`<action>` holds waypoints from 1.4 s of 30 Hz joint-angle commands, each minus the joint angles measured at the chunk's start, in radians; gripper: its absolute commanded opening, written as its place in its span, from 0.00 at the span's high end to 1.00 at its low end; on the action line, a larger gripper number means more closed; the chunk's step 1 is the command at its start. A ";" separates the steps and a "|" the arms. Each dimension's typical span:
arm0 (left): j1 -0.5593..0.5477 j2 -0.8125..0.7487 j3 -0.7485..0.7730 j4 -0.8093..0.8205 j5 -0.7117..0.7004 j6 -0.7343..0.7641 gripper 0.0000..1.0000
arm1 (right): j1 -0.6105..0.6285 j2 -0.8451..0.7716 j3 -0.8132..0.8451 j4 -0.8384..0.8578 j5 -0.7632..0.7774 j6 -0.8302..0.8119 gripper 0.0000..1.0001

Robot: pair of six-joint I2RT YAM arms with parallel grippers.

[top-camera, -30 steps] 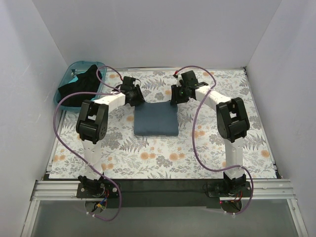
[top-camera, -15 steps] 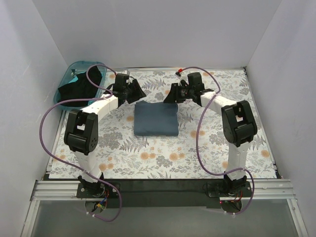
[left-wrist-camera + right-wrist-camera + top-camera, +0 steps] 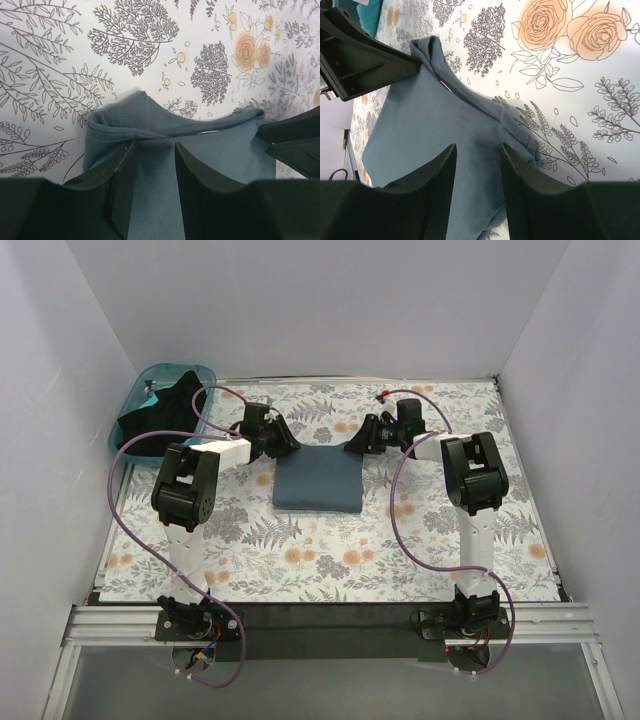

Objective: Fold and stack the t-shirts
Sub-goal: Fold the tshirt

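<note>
Filling the teal basket (image 3: 133,398) (far left): a black t-shirt (image 3: 160,420).

A slate blue-grey tee (image 3: 316,479) lies folded in a flat rectangle mid-table on the floral cloth (image 3: 300,550), collar at the far edge. A black tee (image 3: 160,418) sits crumpled in the teal basket (image 3: 138,392), far left.
</note>
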 commanded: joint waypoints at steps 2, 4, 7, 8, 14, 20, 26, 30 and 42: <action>0.012 0.007 -0.009 -0.011 -0.013 0.030 0.64 | -0.028 0.022 -0.015 0.000 0.026 -0.005 0.59; 0.014 -0.024 -0.002 -0.019 -0.017 0.056 0.59 | -0.026 -0.030 -0.032 -0.001 0.023 -0.009 0.59; 0.014 -0.097 0.016 -0.055 -0.019 0.067 0.54 | -0.026 -0.113 -0.050 0.000 0.000 0.006 0.58; 0.014 -0.122 0.016 -0.065 -0.017 0.070 0.50 | -0.025 -0.135 -0.070 -0.001 -0.014 0.020 0.59; 0.012 -0.301 -0.008 -0.199 0.047 0.027 0.44 | -0.010 -0.329 -0.173 -0.001 -0.086 0.069 0.58; -0.041 -0.418 -0.169 -0.227 0.153 -0.045 0.47 | 0.082 -0.373 -0.234 0.000 -0.137 0.100 0.58; -0.060 -0.429 -0.364 -0.122 0.146 -0.080 0.67 | 0.115 -0.249 -0.273 0.041 -0.140 0.080 0.58; -0.031 -0.362 -0.458 -0.037 0.119 -0.091 0.75 | 0.080 -0.143 -0.261 0.046 -0.143 0.038 0.59; 0.008 -0.398 -0.472 -0.077 0.158 -0.086 0.67 | 0.016 -0.219 -0.313 0.042 -0.173 0.028 0.59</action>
